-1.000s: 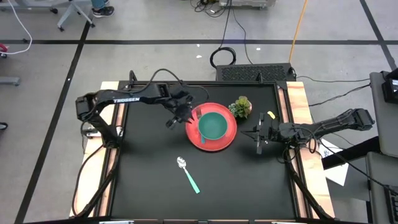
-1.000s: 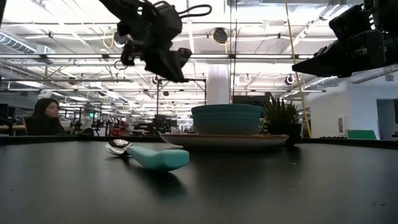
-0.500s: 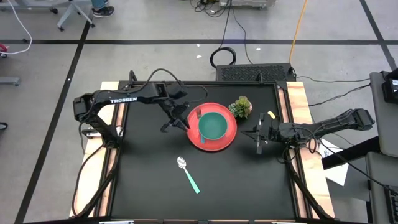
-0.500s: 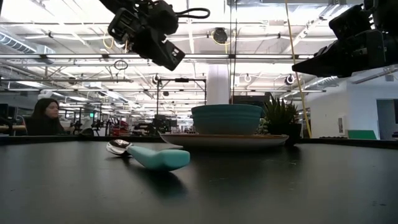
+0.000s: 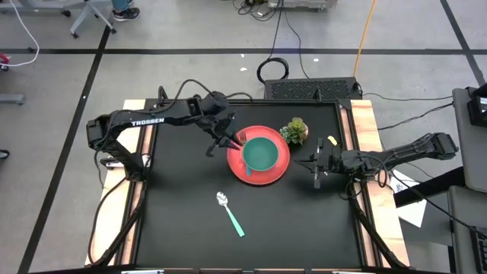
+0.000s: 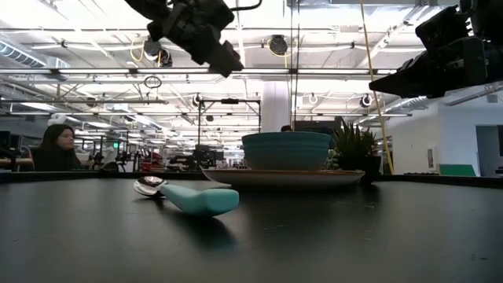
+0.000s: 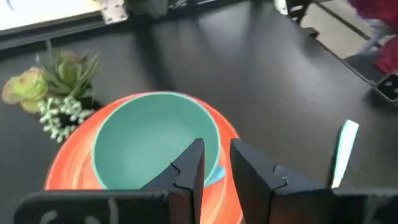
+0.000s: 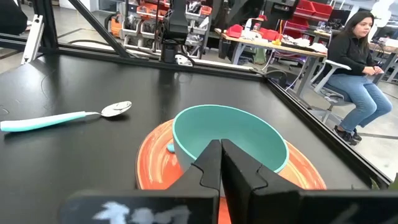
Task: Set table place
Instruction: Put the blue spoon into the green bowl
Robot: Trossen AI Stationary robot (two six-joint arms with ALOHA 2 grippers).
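Note:
The red plate (image 5: 278,171) lies flat on the black table (image 5: 183,236), right of its middle and toward the far edge. A teal bowl (image 5: 260,154) stands on the plate. A small teal piece (image 5: 246,162) lies on the plate beside the bowl. My left gripper (image 5: 217,144) hovers above the plate's left edge, narrowly open and empty; its fingers (image 7: 189,167) point at the bowl (image 7: 155,134). My right gripper (image 5: 308,162) is shut and empty in the air just right of the plate (image 8: 155,165). A spoon (image 5: 230,213) with a teal handle lies flat near the table's middle.
A small potted plant (image 5: 294,131) stands on the table at the plate's far right. The spoon also shows in the low view (image 6: 189,196), in front of the plate (image 6: 283,177). Bare black tabletop lies to the left and near side. People sit in the room beyond (image 8: 354,68).
My left gripper has risen above the plate's left edge and turned a little; nothing is in its fingers. The plate, bowl and spoon have stayed in place.

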